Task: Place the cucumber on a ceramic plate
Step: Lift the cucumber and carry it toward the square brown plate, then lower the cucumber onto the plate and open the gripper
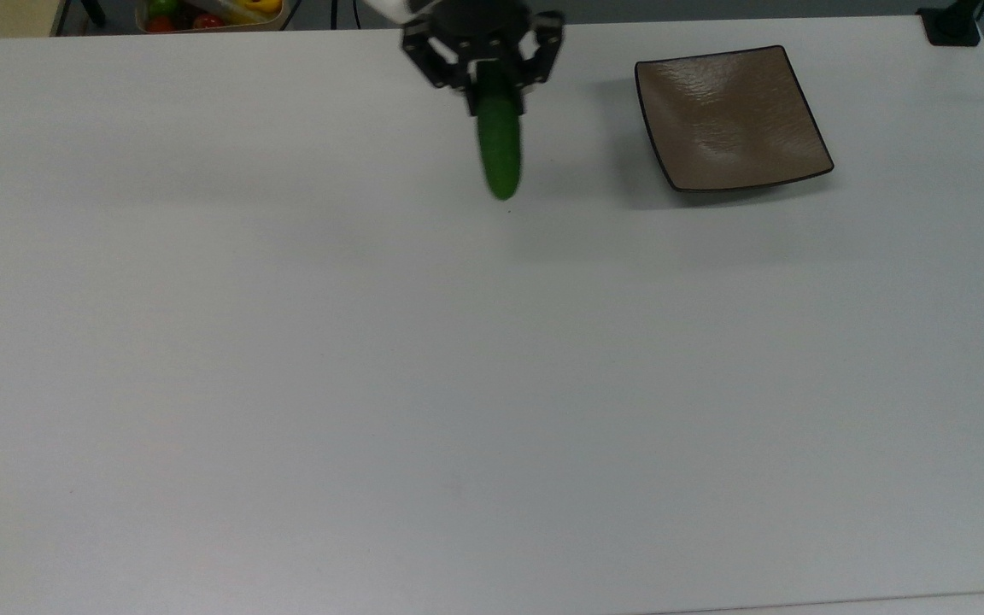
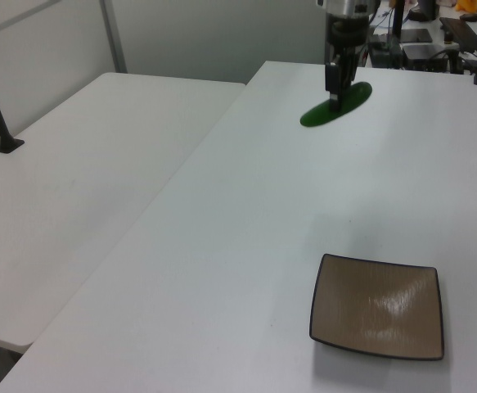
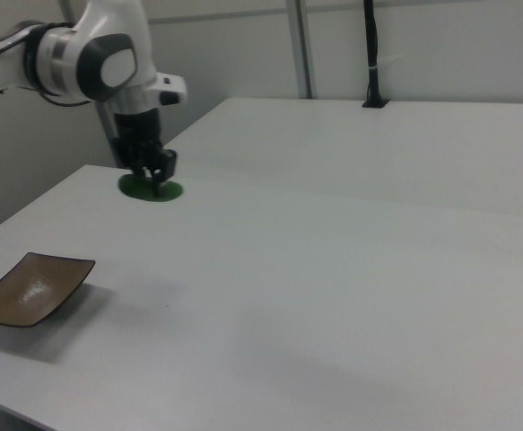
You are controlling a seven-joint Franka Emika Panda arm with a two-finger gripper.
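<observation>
Mid-carry. Your gripper is closed on the cucumber, pinching it near its middle; an end sticks out on either side of the fingers. In the left view the cucumber appears to ride above the table, with nothing under it.

Left of the gripper in the top view: bare tabletop, no obstacles. At the far top-left edge, well behind the gripper, a tub of coloured produce. Not in your path.

Right of the gripper in the top view: the ceramic plate, near but still apart from the cucumber, with a strip of table between them. It sits empty, corners turned up.

Advice for the step in hand:
- Carry on rightward at this height. My read is that the raised plate rim could catch a free end if you drop early.
- The grip is about central, with no long end to swing; slow before stopping.
- Centre the cucumber's body over the plate's middle.
- Descend until the cucumber nearly touches, then release. It is round and may roll on the glossy surface.
</observation>
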